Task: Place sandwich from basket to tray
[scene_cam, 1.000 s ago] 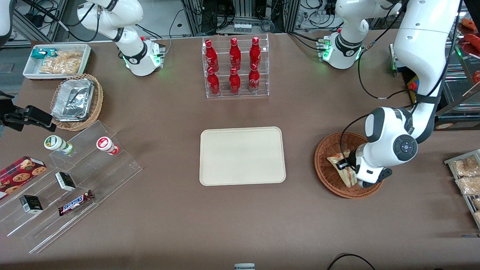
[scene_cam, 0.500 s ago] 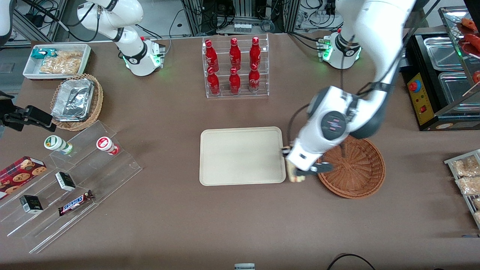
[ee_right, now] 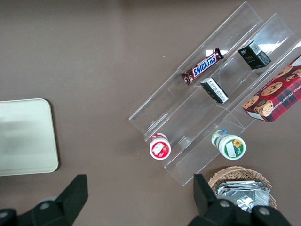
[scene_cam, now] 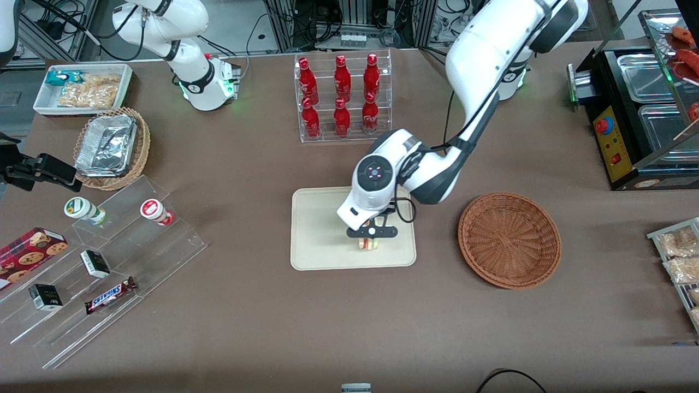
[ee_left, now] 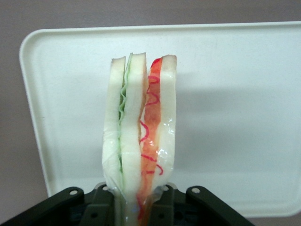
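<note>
The cookie box (scene_cam: 30,248) and the clear stepped shelves (scene_cam: 104,262) with the Snickers bar (scene_cam: 110,295) are lying well away from the pincer, toward the parked arm's end of the table; the foil containers in the tan wicker basket (scene_cam: 112,147) are sitting at that same end, farther from the front camera than the pincer; the rack of red bottles (scene_cam: 343,98) is standing farther from the front camera than the pincer, near the table's middle; the pincer (scene_cam: 371,233) is hanging over the tray (scene_cam: 317,229), above the part of it nearer the front camera and toward the working arm's end; the pincer is clamping the sandwich (ee_left: 139,136) by its narrow end, and in the left wrist view the fingers (ee_left: 162,202) are pressing on both bread faces while the wedge is standing out from them over the tray's (ee_left: 235,94) flat floor; whether the sandwich (scene_cam: 368,243) is touching the tray cannot be told; the basket (scene_cam: 509,239) is sitting beside the tray, apart from the pincer toward the working arm's end, with nothing showing in it.
</note>
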Tool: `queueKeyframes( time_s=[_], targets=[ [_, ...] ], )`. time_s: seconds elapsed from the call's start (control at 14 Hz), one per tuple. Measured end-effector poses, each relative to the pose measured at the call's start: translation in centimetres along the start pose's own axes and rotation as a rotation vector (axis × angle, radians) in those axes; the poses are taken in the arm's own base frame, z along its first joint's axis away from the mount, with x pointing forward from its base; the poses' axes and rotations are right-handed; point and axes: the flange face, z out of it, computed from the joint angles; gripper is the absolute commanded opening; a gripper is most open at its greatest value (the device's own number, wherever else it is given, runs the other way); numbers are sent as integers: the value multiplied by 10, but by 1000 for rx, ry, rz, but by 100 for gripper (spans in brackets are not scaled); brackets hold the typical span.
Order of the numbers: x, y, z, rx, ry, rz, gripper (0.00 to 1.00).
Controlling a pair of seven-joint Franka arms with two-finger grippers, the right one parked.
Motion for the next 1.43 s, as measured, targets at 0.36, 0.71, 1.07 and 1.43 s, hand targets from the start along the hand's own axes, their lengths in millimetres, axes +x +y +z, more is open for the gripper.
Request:
queueKeyframes(
  time_s=[0.36, 0.71, 1.07, 1.43],
  targets=[
    [13, 7, 18, 24, 33, -41, 100],
    [37, -42, -75, 69, 114, -147, 100],
    [48, -205, -174, 115, 112, -120, 100],
    [30, -378, -260, 74, -26, -44, 100]
  ],
)
